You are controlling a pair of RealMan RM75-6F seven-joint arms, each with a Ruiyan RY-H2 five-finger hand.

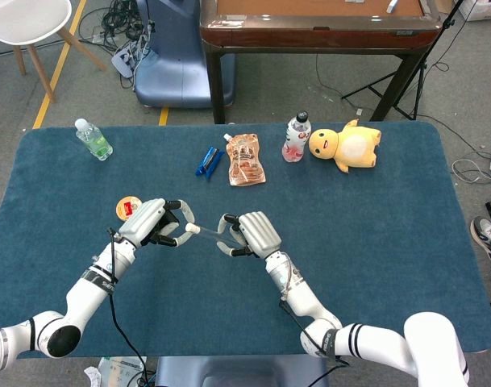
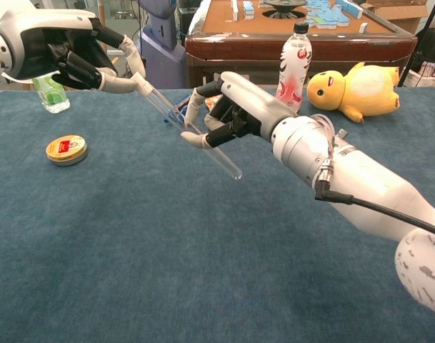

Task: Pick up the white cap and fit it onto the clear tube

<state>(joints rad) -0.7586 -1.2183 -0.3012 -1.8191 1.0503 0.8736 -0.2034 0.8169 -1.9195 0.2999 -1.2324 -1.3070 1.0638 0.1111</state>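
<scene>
My right hand [image 1: 247,235] [image 2: 228,114] grips a clear tube [image 2: 192,132] [image 1: 206,232] above the blue table, its open end tilted up to the left. My left hand [image 1: 152,223] [image 2: 63,53] pinches the small white cap [image 2: 141,84] [image 1: 193,228] between thumb and finger. The cap sits right at the tube's upper end, touching it. Whether it is seated over the rim I cannot tell. The tube's lower end sticks out below my right hand, well above the cloth.
A round tin [image 1: 127,207] [image 2: 66,149] lies left of my left hand. Along the far edge of the table stand a green bottle [image 1: 93,138], blue wrapped snack bars, a snack pouch [image 1: 245,160], a drink bottle [image 1: 296,137] [image 2: 293,61] and a yellow plush toy [image 1: 345,145] [image 2: 356,88].
</scene>
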